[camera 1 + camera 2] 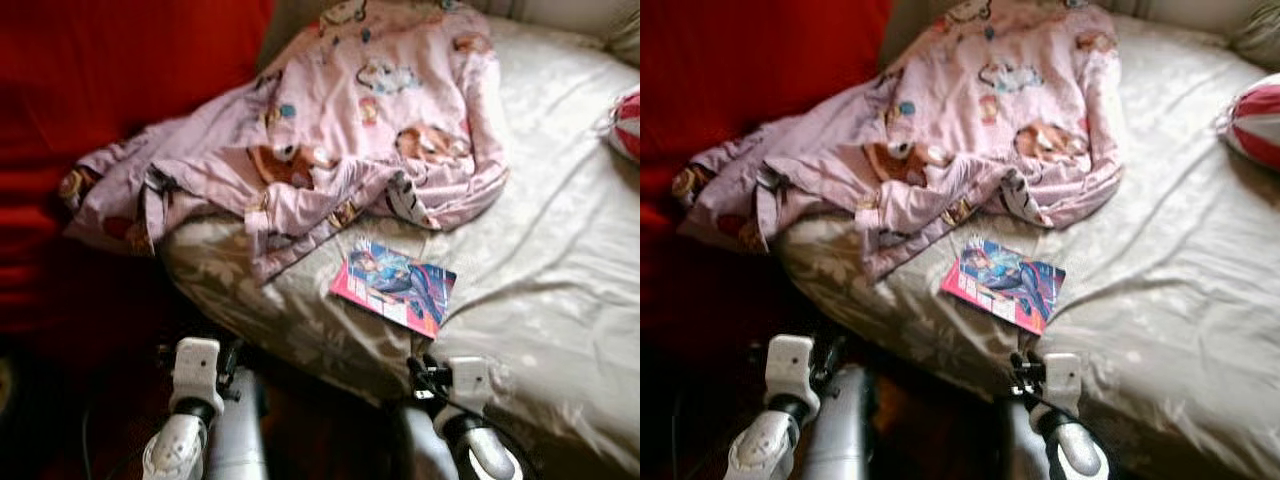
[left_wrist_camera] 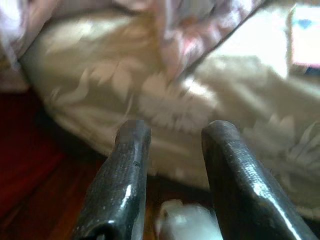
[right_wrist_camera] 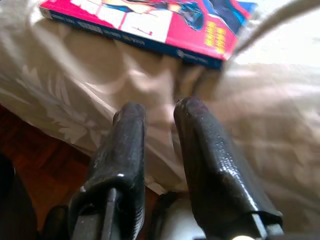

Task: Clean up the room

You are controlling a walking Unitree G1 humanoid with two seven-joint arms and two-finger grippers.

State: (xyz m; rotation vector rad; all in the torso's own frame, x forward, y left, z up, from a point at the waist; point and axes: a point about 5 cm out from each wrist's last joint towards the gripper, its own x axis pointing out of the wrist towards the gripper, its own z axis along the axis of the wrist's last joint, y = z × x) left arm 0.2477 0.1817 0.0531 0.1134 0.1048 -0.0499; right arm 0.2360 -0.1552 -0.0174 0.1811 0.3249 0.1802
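Right gripper (image 3: 157,117) of mine: fingers parted, grasping nothing, near bed (image 1: 560,300) edge just short of book (image 1: 393,286) | left gripper (image 2: 172,137): parted, unladen, by bed corner | pink blanket (image 1: 340,130) crumpled beyond book.

Bare sheet lay open along the bed's (image 1: 560,330) near edge, between that edge and the book (image 1: 394,285). Behind the book, the crumpled pink blanket (image 1: 350,130) blocked the bed's left side, spilling over its left edge. A red-and-white cushion (image 1: 627,125) sat at the right edge, well apart.
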